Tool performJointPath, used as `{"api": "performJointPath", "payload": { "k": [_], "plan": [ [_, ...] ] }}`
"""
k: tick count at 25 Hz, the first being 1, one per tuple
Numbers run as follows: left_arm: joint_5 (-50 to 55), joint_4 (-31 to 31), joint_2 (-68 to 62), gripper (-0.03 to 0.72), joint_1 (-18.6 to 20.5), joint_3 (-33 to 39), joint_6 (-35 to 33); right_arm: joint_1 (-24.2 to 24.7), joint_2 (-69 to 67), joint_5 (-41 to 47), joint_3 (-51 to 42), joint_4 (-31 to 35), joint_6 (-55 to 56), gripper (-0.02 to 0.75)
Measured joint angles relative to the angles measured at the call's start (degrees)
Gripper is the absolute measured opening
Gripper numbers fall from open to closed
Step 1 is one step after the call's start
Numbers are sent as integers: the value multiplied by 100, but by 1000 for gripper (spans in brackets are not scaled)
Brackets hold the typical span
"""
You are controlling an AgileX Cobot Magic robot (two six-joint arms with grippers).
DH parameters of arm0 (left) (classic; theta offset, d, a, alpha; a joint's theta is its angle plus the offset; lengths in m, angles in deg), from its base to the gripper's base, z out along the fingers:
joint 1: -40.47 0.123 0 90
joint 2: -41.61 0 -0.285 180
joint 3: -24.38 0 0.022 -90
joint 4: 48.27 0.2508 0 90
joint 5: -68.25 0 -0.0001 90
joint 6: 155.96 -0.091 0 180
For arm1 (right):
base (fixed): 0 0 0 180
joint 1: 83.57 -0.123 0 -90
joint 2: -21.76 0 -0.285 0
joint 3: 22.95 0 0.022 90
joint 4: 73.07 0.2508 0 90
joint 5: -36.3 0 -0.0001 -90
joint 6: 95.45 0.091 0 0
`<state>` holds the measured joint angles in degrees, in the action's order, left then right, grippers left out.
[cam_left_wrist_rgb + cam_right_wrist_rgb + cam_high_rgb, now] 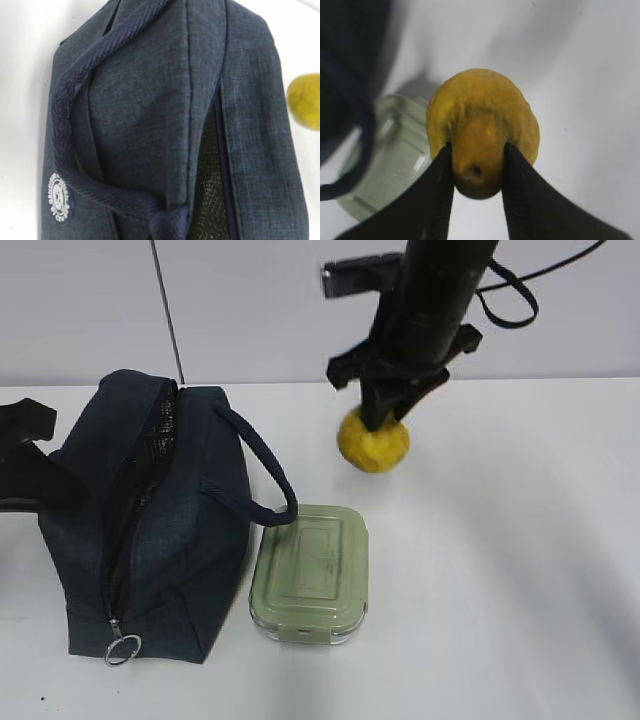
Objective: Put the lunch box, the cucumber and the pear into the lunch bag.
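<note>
Yellow and lumpy, the pear (482,132) was pinched at its narrow neck between the two black fingers (437,200) of the right gripper (385,415), a little right of centre over the white table (520,560). Nearer and to its left lay the sage-lidded lunch box (310,575), just beside the navy lunch bag (150,530) with its zipper parted and ring pull (122,648) at the near end. A round white badge (61,196) on the bag carried writing too small to read; the left gripper (25,455), at the bag's far left, was closed.
</note>
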<state>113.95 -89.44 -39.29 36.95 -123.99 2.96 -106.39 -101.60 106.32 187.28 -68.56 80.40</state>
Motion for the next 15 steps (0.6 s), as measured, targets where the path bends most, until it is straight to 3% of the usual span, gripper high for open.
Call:
{"api": "performJointPath", "payload": {
  "k": [6,15],
  "plan": [
    [0,0,0,-15,0,0,0,-52,31,83,819,1695,-421,235],
    [0,0,0,-15,0,0,0,-785,-69,-256,903,2835,-1071,235]
  ]
}}
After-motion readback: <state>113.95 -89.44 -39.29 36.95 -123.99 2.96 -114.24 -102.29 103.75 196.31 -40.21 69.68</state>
